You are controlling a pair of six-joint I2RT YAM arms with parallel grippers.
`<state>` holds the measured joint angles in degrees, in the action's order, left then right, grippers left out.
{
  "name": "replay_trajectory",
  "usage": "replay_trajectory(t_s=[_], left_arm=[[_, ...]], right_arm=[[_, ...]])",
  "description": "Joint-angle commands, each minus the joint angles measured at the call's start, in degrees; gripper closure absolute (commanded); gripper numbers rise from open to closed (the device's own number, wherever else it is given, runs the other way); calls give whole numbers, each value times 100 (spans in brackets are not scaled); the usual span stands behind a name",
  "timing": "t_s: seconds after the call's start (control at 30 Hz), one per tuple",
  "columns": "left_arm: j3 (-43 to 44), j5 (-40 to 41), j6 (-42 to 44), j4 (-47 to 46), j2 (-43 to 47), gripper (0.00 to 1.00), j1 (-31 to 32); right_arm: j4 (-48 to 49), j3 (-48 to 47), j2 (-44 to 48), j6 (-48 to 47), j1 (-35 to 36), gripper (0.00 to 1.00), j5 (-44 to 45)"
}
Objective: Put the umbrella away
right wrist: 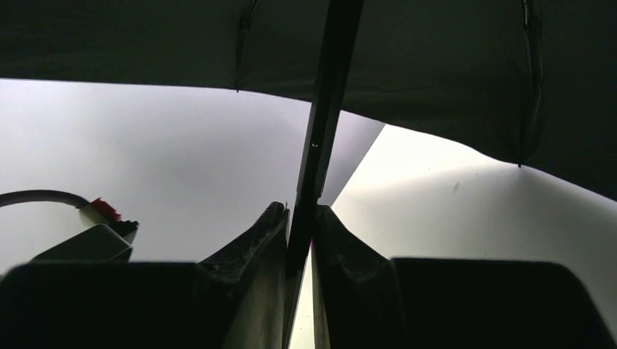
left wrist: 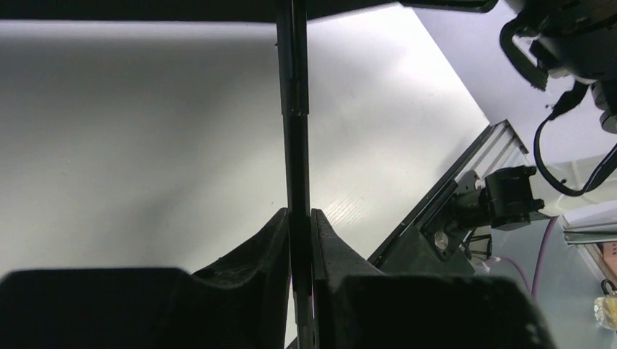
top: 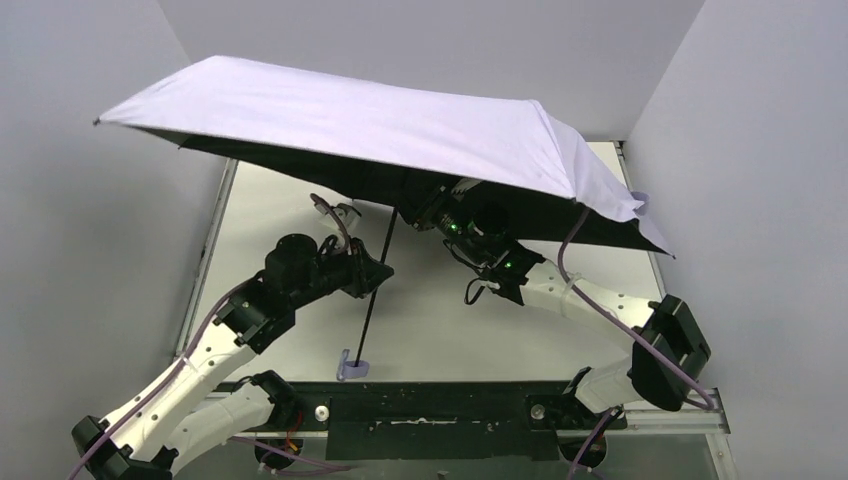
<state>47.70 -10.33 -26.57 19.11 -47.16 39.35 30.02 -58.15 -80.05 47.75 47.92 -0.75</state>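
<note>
The umbrella [top: 350,115] is open, with its pale lavender canopy spread over the table and its black lining [right wrist: 436,58] facing down. Its thin black shaft [top: 372,310] slants down to the lavender knob handle [top: 352,368], which is near the front rail. My left gripper [top: 380,270] is shut on the shaft about midway; the left wrist view shows the fingers [left wrist: 276,240] pinching the shaft [left wrist: 294,109]. My right gripper [top: 412,210] is tucked under the canopy. It is shut on the shaft [right wrist: 327,94] higher up, close to the lining, with its fingertips [right wrist: 271,222] pressed against it.
The white table [top: 290,200] has grey walls on the left, back and right. A black mounting rail [top: 430,400] runs along the near edge. The canopy overhangs the back part of the table. The right arm's body and cables [left wrist: 560,43] hang close to the left gripper.
</note>
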Motion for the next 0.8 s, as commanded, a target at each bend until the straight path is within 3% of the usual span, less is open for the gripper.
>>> replay_trajectory(t_s=[0.0, 0.3, 0.47, 0.77], left_arm=[[-367, -37, 36, -65, -74, 85, 2], [-744, -57, -44, -316, 40, 56, 7], [-1000, -153, -116, -513, -69, 52, 11], [-1549, -189, -391, -552, 34, 52, 144]], right_arm=[[1474, 119, -37, -355, -140, 100, -671], [1661, 320, -64, -607, -224, 100, -514], [1698, 390, -65, -667, -350, 100, -318], [1524, 515, 22, -735, -810, 100, -327]])
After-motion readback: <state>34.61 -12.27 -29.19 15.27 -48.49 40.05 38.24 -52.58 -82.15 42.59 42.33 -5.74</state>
